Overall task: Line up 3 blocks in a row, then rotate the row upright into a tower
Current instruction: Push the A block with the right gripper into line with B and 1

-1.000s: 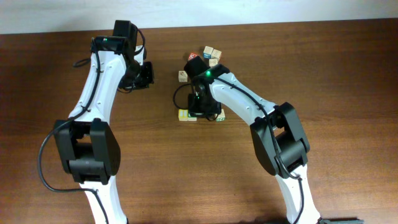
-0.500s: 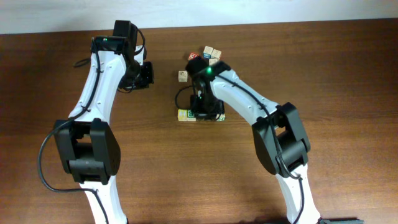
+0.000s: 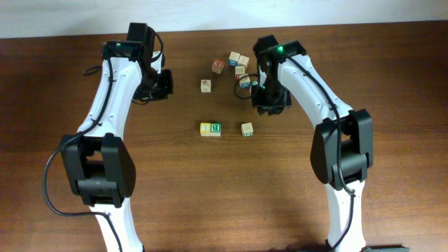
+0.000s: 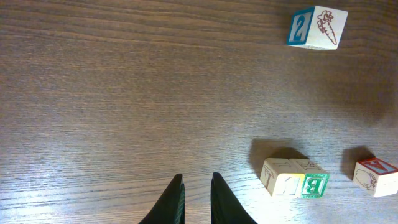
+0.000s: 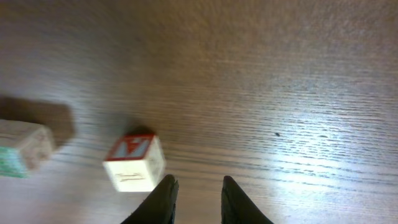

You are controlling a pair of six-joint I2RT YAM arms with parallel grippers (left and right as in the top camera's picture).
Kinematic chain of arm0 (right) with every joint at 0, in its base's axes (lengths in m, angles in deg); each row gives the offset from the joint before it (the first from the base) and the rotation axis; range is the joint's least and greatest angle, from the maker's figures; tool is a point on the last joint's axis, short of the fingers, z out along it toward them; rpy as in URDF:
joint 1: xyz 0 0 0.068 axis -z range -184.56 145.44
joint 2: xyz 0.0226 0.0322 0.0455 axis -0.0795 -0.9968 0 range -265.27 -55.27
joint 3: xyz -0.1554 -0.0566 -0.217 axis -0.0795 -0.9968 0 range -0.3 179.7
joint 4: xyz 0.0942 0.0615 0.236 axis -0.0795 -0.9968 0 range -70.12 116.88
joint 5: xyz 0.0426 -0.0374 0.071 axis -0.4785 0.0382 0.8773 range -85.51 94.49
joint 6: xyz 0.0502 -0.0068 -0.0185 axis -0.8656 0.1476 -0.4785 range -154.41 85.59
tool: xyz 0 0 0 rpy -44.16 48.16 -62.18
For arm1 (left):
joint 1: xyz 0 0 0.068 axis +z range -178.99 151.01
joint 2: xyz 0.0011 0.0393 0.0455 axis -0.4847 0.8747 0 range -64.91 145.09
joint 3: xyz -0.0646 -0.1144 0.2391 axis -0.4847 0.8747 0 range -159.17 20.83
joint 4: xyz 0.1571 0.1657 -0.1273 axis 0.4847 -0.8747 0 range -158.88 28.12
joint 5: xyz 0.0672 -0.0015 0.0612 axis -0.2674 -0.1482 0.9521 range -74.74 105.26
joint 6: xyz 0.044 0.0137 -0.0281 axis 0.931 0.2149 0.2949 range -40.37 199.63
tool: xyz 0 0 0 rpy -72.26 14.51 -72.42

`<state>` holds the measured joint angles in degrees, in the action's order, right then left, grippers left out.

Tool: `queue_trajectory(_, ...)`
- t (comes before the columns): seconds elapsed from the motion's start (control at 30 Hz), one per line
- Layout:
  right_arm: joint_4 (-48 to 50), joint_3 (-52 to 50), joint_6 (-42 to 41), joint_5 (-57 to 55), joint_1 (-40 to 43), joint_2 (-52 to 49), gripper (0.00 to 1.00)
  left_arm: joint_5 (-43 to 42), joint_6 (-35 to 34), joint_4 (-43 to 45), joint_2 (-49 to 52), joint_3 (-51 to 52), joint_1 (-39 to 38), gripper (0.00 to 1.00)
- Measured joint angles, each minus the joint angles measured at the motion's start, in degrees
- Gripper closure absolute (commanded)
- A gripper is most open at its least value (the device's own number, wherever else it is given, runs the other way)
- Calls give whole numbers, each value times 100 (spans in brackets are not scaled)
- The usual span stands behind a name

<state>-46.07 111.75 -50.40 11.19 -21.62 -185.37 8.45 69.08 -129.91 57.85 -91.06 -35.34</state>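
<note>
Three blocks lie in a row at mid-table: a yellow-faced block (image 3: 206, 129) touching a green-faced block (image 3: 215, 129), and a mostly tan block (image 3: 247, 129) a little to their right. The left wrist view shows the yellow block (image 4: 283, 177) and green block (image 4: 316, 185) joined, with the tan block (image 4: 375, 175) beside them. In the right wrist view the tan block (image 5: 134, 163) shows a red letter on one face. My right gripper (image 3: 268, 105) (image 5: 200, 186) hovers up and right of the row, jaws apart and empty. My left gripper (image 3: 162, 84) (image 4: 196, 183) is far left, jaws nearly together and empty.
A cluster of other cubes lies behind the row: a red-faced cube (image 3: 218, 65), two cubes (image 3: 238, 59) at the back and a blue-faced cube (image 3: 244, 82) next to my right gripper. A lone cube with a carrot picture (image 3: 206, 85) (image 4: 317, 27) sits between the arms.
My right arm has swung up and right, away from the row of blocks, and its jaws have parted. The three blocks stay in the row. The left arm has not moved.
</note>
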Motion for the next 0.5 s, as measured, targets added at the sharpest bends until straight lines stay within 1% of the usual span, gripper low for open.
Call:
queue_trajectory(0.3,479,-896,275,337,-166,0,75,0,-2,2,0,0,0,87)
queue_trajectory(0.5,752,-997,282,745,-365,0,75,0,0,0,0,0,0,87)
